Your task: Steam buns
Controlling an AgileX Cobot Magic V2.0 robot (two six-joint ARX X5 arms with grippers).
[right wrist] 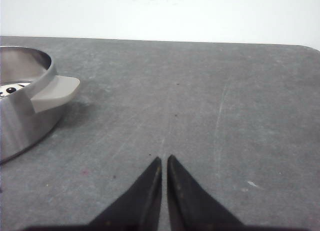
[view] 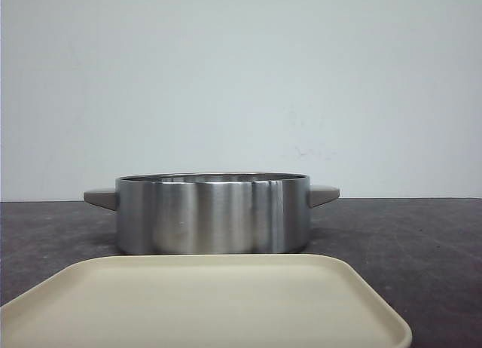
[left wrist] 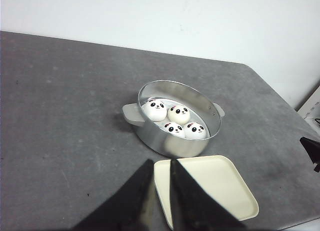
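Several white buns (left wrist: 175, 120) with black panda faces lie together inside a round steel pot (left wrist: 172, 143) with grey handles. The front view shows only the pot's wall (view: 211, 216); the buns are hidden behind it. My left gripper (left wrist: 161, 162) hangs high above the table, near the pot and over the edge of a cream tray (left wrist: 215, 186), its fingers slightly open with nothing between them. My right gripper (right wrist: 164, 158) is shut and empty over bare table, off to the side of the pot (right wrist: 20, 121), where a sliver of one bun (right wrist: 11, 89) shows.
The cream tray (view: 203, 303) lies flat and bare in front of the pot, close to the table's near edge. A grey handle (right wrist: 55, 91) sticks out toward the right gripper. A dark arm part (left wrist: 311, 150) shows beside the table.
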